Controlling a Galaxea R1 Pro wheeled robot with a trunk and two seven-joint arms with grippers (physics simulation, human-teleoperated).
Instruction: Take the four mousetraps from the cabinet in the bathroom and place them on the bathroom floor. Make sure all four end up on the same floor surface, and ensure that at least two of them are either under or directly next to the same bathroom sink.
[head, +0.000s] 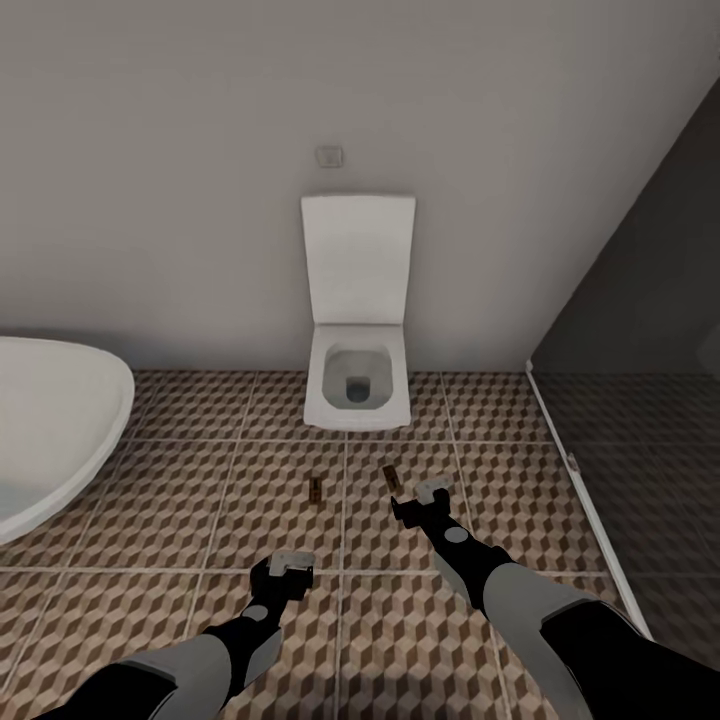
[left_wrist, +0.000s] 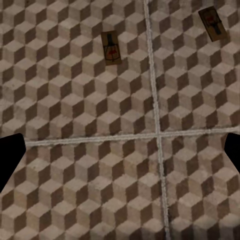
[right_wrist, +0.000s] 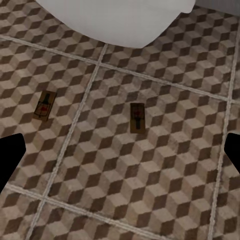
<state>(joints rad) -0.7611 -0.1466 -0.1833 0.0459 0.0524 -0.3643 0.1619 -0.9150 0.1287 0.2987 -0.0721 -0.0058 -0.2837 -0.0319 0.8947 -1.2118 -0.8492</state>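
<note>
Two mousetraps lie flat on the cube-patterned bathroom floor (head: 180, 470) in front of the toilet. One mousetrap (head: 316, 490) (left_wrist: 111, 48) (right_wrist: 44, 106) is left of a grout line, the other (head: 392, 476) (left_wrist: 214, 24) (right_wrist: 137, 118) right of it. My left gripper (head: 288, 566) (left_wrist: 120, 155) hovers open over bare tiles, short of the left trap. Beside the right trap, my right gripper (head: 425, 497) (right_wrist: 120, 155) hangs open and holds nothing. The cabinet and the bathroom sink are out of view.
A white toilet (head: 357, 385) with its lid up stands against the back wall. The rim of a white oval bathtub (head: 60, 420) juts in at the left. A dark glass shower panel (head: 640, 400) with a pale floor rail closes the right side.
</note>
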